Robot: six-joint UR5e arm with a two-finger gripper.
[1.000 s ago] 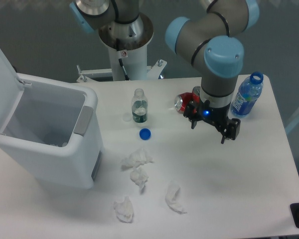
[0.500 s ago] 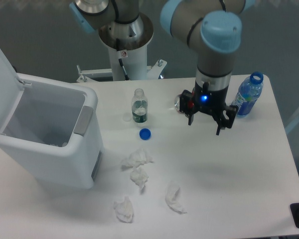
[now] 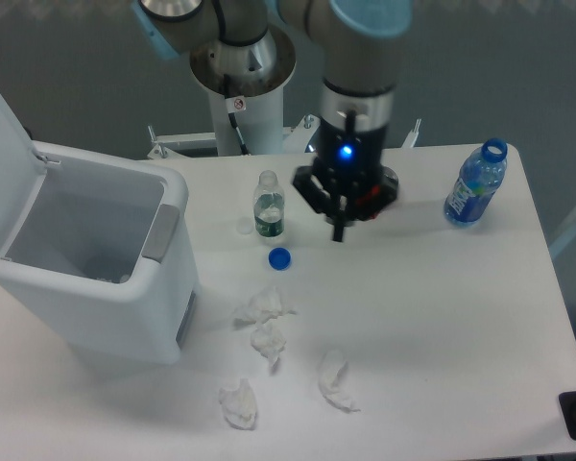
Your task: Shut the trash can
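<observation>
One large white rectangular plastic trash can (image 3: 96,288) with a grey front panel stands at the left end of the white table (image 3: 442,327), its hinged white lid (image 3: 0,144) swung up and leaning back to the left, so the bin is open. Its long axis runs from the lid side at the left toward the grey panel, which faces right, toward the middle of the table.

To the right of the trash can, the grey and pale blue robot arm (image 3: 357,58) reaches down over the table's far half, and its dark two-finger gripper (image 3: 338,216) hangs pointing downward with a blue light lit above it. The fingers are closed on a red can, which shows between them.

Far right of the trash can stands a blue-tinted plastic bottle (image 3: 474,184) with a blue cap. A small clear uncapped bottle (image 3: 268,205) stands between the trash can and the gripper, with a blue bottle cap (image 3: 279,257) just in front of it. Four crumpled white tissues (image 3: 263,305) lie near the trash can's front right corner.
</observation>
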